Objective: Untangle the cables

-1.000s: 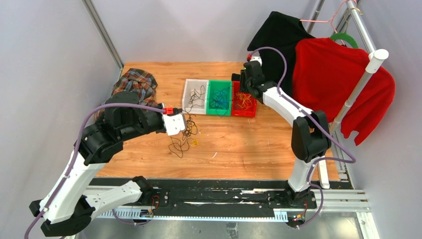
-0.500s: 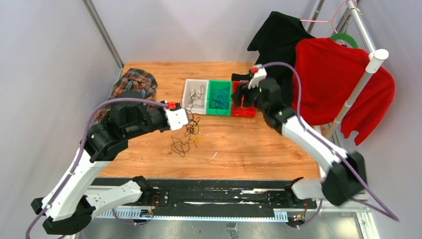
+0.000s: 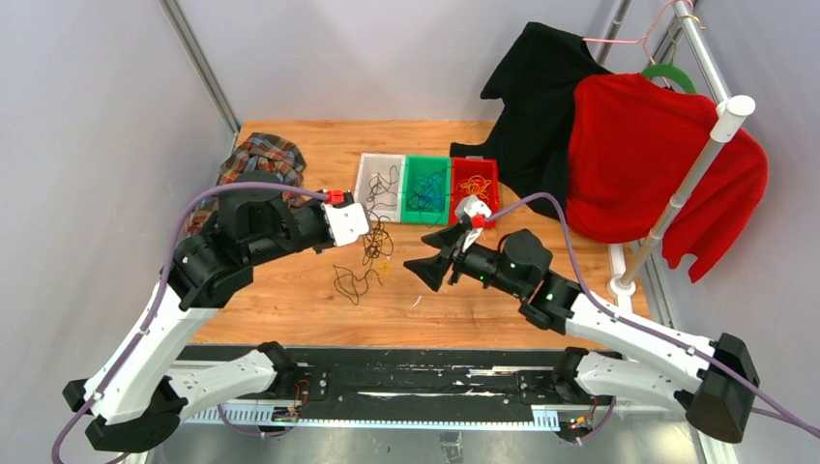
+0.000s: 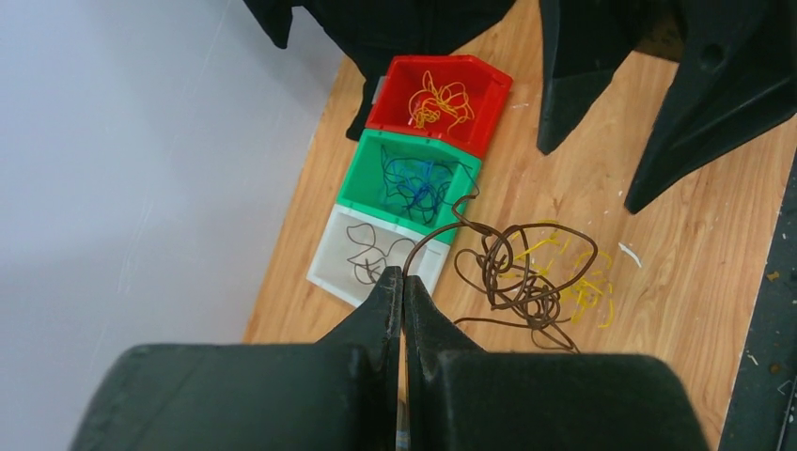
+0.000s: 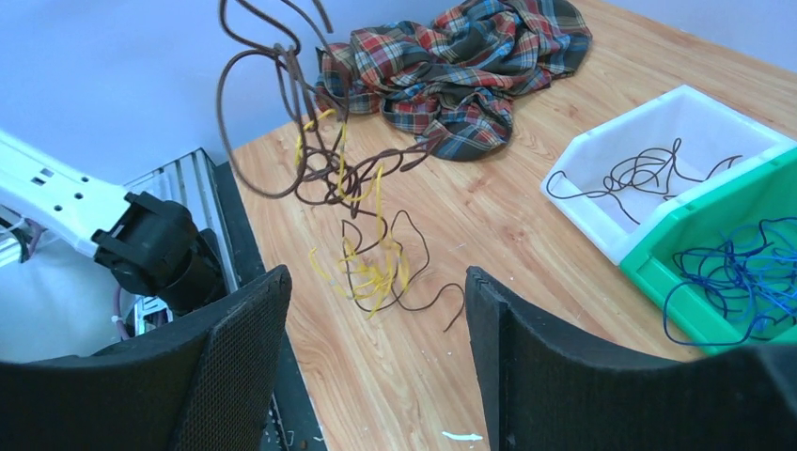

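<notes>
Cables [image 4: 522, 272] dangle over the middle of the counter [image 3: 454, 309], short of the far-edge bins [image 4: 385, 211].
Left wrist view alone shows the left end effector [image 4: 402, 279] clenched on a brown strand; right wrist view shows the right end effector [image 5: 376, 277] spread wide, gripping nothing.

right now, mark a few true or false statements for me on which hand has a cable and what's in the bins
The left hand is shut on a brown cable: true.
The right hand grips a yellow cable: false; it is open and holds nothing.
The green bin holds blue cables: true.
The red bin is empty: false; yellow-orange cables lie in it.
</notes>
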Robot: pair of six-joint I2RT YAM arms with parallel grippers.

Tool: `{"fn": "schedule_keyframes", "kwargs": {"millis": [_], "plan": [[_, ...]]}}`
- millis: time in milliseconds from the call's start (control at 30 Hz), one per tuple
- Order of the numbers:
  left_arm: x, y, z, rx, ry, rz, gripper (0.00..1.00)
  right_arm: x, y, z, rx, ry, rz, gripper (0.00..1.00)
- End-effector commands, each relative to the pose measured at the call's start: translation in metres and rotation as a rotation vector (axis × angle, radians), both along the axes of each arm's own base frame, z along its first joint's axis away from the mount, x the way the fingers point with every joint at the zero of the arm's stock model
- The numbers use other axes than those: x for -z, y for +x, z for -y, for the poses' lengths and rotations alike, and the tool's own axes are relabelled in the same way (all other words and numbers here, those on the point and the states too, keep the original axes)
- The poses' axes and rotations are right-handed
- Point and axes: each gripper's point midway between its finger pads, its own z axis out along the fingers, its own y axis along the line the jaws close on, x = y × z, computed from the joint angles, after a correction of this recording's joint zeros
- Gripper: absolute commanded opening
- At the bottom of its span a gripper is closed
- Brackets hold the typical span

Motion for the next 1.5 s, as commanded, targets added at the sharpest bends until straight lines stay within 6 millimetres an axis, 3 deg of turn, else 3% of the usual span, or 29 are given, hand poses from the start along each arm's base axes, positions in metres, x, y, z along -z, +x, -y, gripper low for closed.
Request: {"fn": "schedule_keyframes", "kwargs": {"millis": [0,167,333,433,533,567,667,767,1000,1167,1267,1467], "plan": [[-0.022,-0.001,0.001,0.002,-0.055,0.027,0.01,-0.025,0.006,-0.018,-0.028,0.007,0.065,0.68],[-0.024,-0.002,0.001,0.003,-0.058,0.027,0.00,-0.021,0.011,-0.037,-0.071,-0.031,0.063,0.68],[-0.027,-0.004,0.002,0.011,-0.072,0.022,0.01,-0.013,0.022,-0.048,-0.049,-0.075,0.048,0.59],[-0.030,-0.006,0.002,0.017,-0.079,0.021,0.00,-0.009,0.030,-0.050,-0.018,-0.098,0.022,0.38],[-0.031,-0.007,0.002,0.021,-0.080,0.026,0.00,0.002,0.033,-0.047,0.006,-0.124,-0.003,0.07],[-0.033,-0.007,0.001,0.020,-0.077,0.033,0.00,0.007,0.034,-0.044,0.023,-0.132,-0.012,0.01],[-0.035,-0.005,-0.004,0.007,-0.056,0.068,0.01,0.021,0.041,-0.023,0.121,-0.152,-0.023,0.01],[-0.038,-0.001,-0.011,-0.007,-0.013,0.128,0.00,0.036,0.058,0.011,0.267,-0.159,-0.065,0.01],[-0.061,0.012,-0.032,-0.060,0.108,0.331,0.00,0.090,0.097,0.115,0.662,-0.260,-0.253,0.01],[-0.076,0.015,-0.041,-0.094,0.131,0.395,0.00,0.129,0.106,0.180,0.901,-0.366,-0.421,0.01],[-0.079,0.010,-0.041,-0.081,0.112,0.388,0.01,0.122,0.111,0.185,0.914,-0.319,-0.407,0.01],[-0.069,0.001,-0.035,-0.040,0.076,0.334,0.01,0.071,0.145,0.188,0.969,-0.303,-0.276,0.01]]}}
